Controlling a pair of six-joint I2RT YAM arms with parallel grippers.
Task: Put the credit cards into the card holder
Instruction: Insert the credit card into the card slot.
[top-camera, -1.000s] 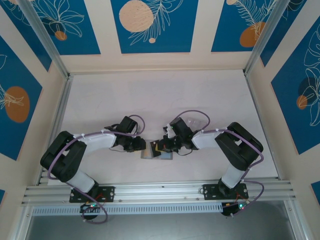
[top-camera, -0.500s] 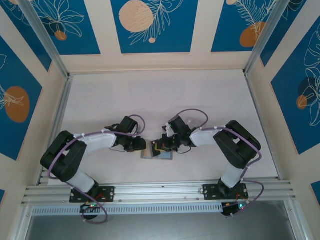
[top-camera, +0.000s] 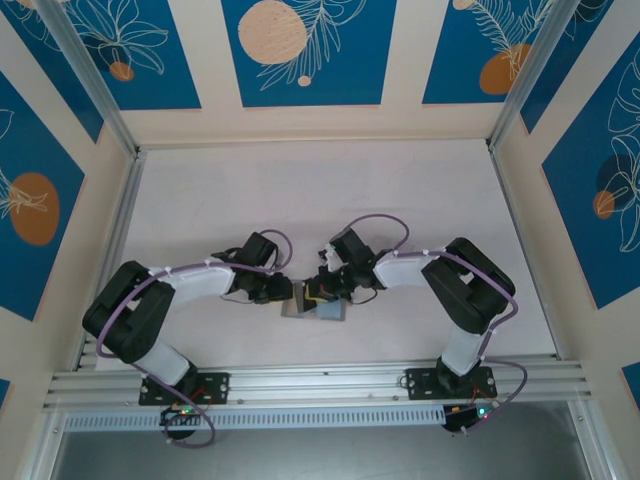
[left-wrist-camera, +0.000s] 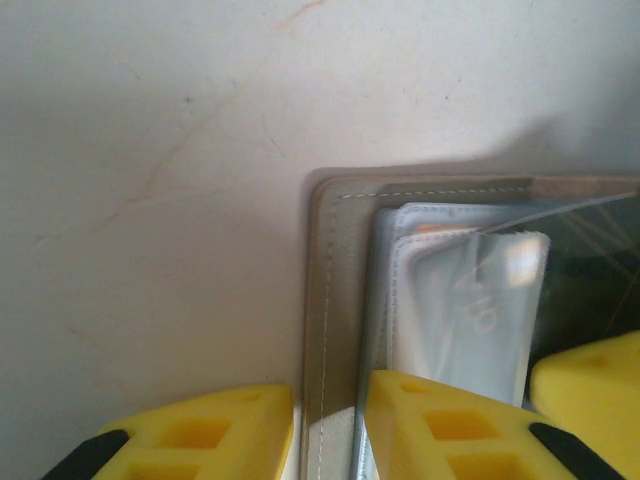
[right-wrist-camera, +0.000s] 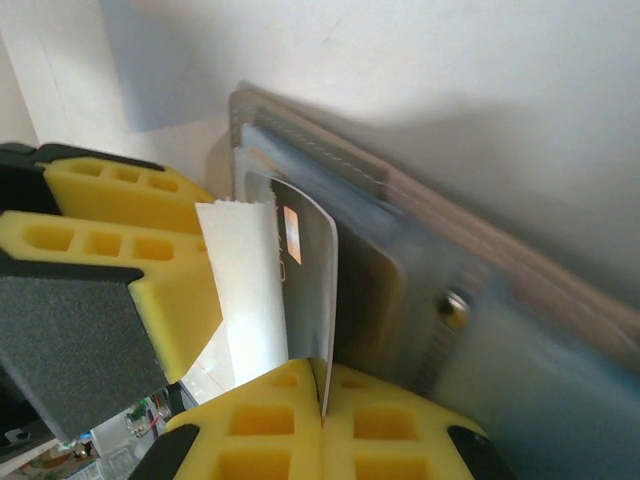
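Observation:
The grey card holder (top-camera: 312, 308) lies open on the table between the two grippers. My left gripper (left-wrist-camera: 330, 392) is shut on the edge of its grey cover (left-wrist-camera: 328, 300), one yellow finger on either side. Clear sleeves (left-wrist-camera: 470, 300) with pale cards in them lie just inside. My right gripper (right-wrist-camera: 322, 370) is shut on a thin grey credit card (right-wrist-camera: 308, 270) with a small chip. The card stands on edge against the holder's bluish inner pocket (right-wrist-camera: 500, 330). In the top view the left gripper (top-camera: 284, 293) and right gripper (top-camera: 318, 292) almost touch over the holder.
The left gripper's yellow fingers (right-wrist-camera: 120, 215) sit close beside the held card. A right finger (left-wrist-camera: 590, 385) crowds the holder's far side. Aluminium rails (top-camera: 320, 380) border the white table (top-camera: 300, 190) at the front and sides, and patterned walls enclose it.
The right arm has shifted a little to the left, bringing its card closer over the holder. The left arm has stayed still.

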